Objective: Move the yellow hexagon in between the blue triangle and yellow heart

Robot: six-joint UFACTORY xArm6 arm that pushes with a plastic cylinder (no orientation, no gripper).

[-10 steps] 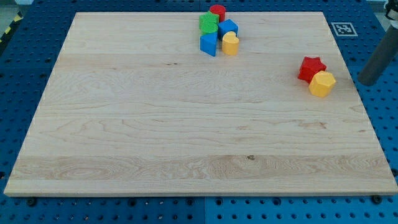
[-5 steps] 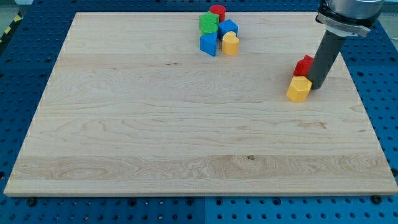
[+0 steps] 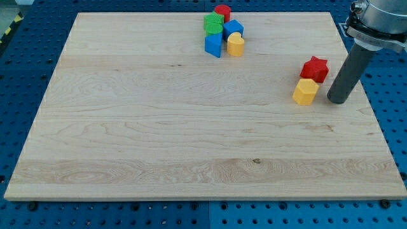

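Observation:
The yellow hexagon [image 3: 306,91] lies on the wooden board at the view's right, touching the red star [image 3: 315,69] just above it. My tip [image 3: 338,100] rests on the board a short way to the right of the hexagon, apart from it. The blue triangle [image 3: 213,44] and the yellow heart [image 3: 236,44] sit side by side near the view's top centre, with only a narrow gap between them.
A green block [image 3: 213,25], a red cylinder [image 3: 222,12] and a blue cube [image 3: 233,28] are clustered directly above the triangle and heart. The board's right edge [image 3: 362,95] is close to my tip.
My rod came in from the right and pushed the yellow hexagon left and slightly down, off the red star's lower right. It has since backed off to the right of the hexagon.

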